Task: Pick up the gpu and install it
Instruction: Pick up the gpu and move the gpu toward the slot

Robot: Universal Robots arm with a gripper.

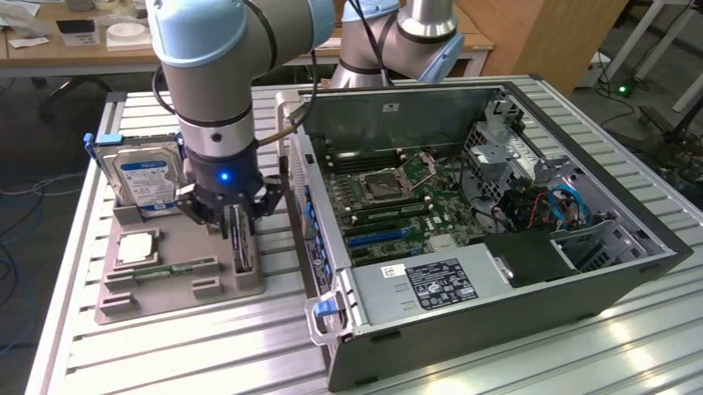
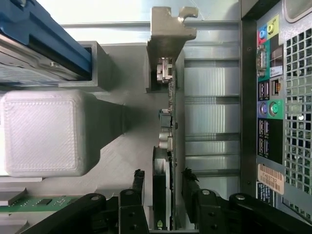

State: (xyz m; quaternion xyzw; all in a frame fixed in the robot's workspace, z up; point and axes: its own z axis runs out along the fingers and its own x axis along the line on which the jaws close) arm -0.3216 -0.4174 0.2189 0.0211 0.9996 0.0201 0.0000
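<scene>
A robot arm reaches down beside an open computer case (image 1: pixel 528 329) lying on its side on a slatted metal tabletop (image 1: pixel 165 362). Just beside the case's rear panel (image 2: pixel 273 122), a grey holder (image 1: pixel 165 296) carries spare parts in a row.

The part nearest the case is the gpu (image 1: pixel 240 251), a thin dark card standing on edge in a slot of the holder. Farther from the case lie a slim green memory stick (image 1: pixel 176 269) and a square silver chip (image 1: pixel 135 247). Farthest from the case, a silver hard drive (image 1: pixel 143 177) with a blue and white label stands upright.

The tool (image 1: pixel 236 226) hangs straight over the gpu. In the wrist view, its two black fingers (image 2: pixel 138 183) stand either side of the card (image 2: pixel 161 195), one on the side toward the case and one on the side away from it. The tool (image 2: pixel 163 178) is partly open. A slim gap shows between each finger and the card, so nothing appears gripped.

Inside the case, the green main board (image 1: pixel 407 206) lies bare, with blue slots (image 1: pixel 379 239) near the rear panel and no card in them.

As a judgement, the task is at an early stage. The tool is lined up around the gpu, but the card sits in its holder, not yet lifted. The grasp, the carry to the case and the seating in a slot all remain to be done.
</scene>
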